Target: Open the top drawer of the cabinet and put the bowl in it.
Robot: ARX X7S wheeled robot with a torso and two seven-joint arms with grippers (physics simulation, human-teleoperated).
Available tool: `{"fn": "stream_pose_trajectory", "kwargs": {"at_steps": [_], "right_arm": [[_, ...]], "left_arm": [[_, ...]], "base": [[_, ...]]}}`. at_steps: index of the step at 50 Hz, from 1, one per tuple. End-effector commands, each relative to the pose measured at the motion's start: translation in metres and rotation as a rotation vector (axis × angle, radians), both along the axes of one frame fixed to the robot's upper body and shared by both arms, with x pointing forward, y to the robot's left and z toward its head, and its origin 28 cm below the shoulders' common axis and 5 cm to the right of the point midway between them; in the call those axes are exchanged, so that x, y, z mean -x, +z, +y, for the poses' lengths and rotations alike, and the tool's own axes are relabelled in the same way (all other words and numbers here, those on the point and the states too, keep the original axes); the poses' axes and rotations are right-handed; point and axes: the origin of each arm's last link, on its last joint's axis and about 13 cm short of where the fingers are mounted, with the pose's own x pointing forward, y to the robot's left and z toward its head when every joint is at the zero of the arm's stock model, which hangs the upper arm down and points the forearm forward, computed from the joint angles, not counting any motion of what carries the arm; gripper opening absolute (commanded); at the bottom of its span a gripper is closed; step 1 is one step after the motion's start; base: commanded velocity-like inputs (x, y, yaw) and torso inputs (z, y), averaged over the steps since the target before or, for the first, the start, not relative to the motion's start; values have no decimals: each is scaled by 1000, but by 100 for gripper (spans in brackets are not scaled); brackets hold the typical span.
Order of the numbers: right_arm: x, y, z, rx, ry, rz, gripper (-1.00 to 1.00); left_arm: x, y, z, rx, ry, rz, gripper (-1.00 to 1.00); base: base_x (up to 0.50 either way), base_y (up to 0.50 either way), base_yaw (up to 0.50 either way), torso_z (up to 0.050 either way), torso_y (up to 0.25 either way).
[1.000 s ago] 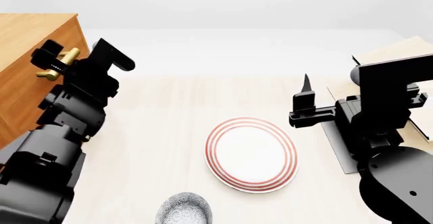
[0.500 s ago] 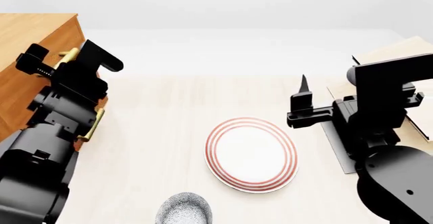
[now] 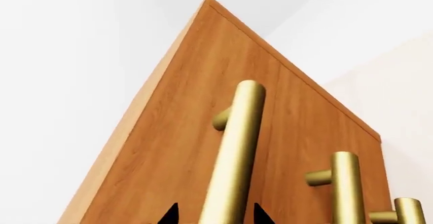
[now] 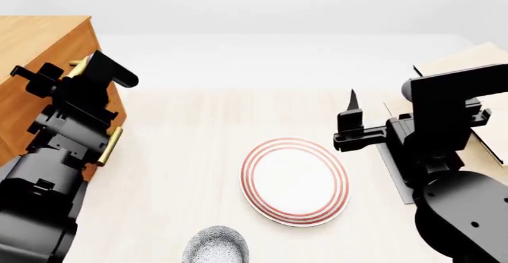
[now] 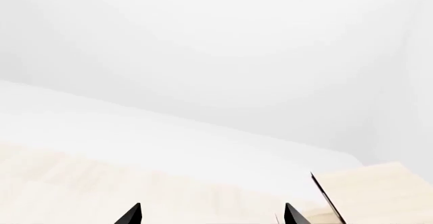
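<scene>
**Three drawers shut, claw at the top handle**

Nothing is finished yet. The top drawer (image 3: 203, 148) of the cabinet (image 4: 35, 66), at the table's far left edge, sits flush and closed. Its brass handle (image 3: 233, 153) runs between the two tips of the left claw (image 3: 214, 215), which stand apart on either side (not visibly pinching). The bowl (image 4: 215, 246) waits untouched at the near edge of the table (image 4: 182, 156), just beside the red-ringed plate (image 4: 294, 181). The right claw (image 5: 211, 215) hovers spread and empty over the right side. Pulling the drawer, then carrying the bowl, remains.
</scene>
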Motion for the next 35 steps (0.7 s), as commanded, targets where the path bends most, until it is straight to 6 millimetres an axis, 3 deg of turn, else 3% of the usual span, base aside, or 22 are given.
{"fn": "stream_pose_trajectory", "kwargs": {"at_steps": [1,20,35], "right_arm": [[-1,-2,0,-2,0,4,100],[0,-3,0,-5,-2,4,100],[1,-3,0,-13,-2,2,100]], "left_arm": [[0,-5,-2,53,-8,3,-100],[-1,-7,-6,51,-32,-6,-100],[-2,2,-25,27,-150,-37,-100]], "base": [[0,0,0,0,0],[2,0,-1,0,0],[2,0,-3,0,0]]}}
